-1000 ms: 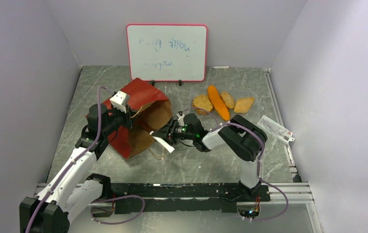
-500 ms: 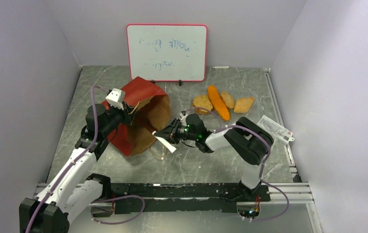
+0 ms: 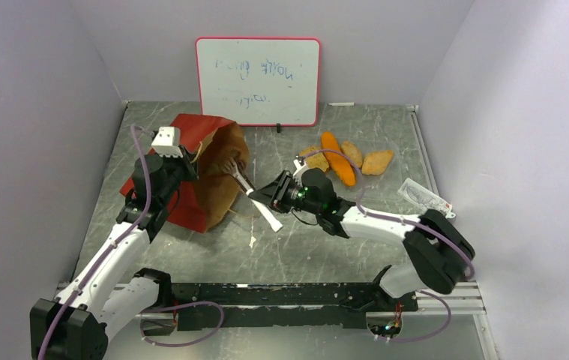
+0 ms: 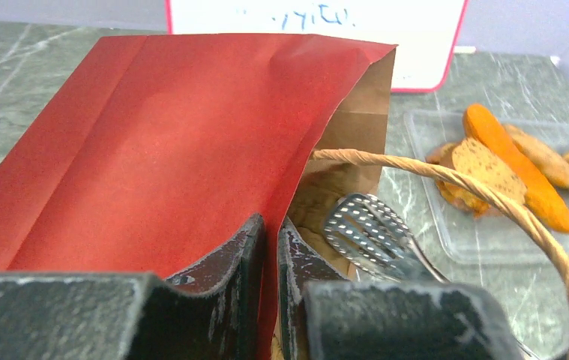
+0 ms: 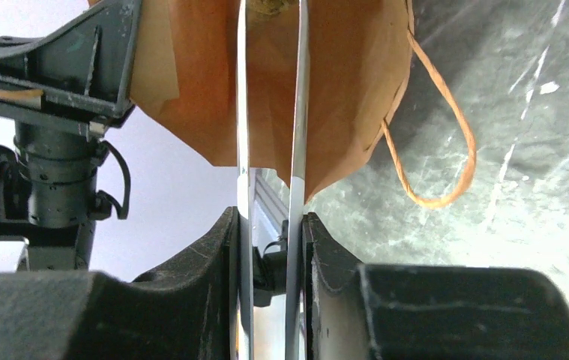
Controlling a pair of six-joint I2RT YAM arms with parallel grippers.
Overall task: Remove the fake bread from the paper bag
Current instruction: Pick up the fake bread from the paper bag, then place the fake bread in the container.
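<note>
Grey table [image 3: 326, 247]: one paper bag [image 3: 184, 214], three bread pieces [image 3: 337, 157], one carrot, one tongs [image 3: 255, 201].

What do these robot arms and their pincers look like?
The left arm and right arm are white tubes linked by black joints, each trailed by a purple cable. The left gripper and right gripper have two dark, scuffed, flat fingers. A white camera box tops the left wrist.

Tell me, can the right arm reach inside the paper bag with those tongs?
Probably yes: the left gripper pinches the paper bag by its red wall, holding the mouth open toward the right gripper, whose tongs point into it with nothing between.
</note>
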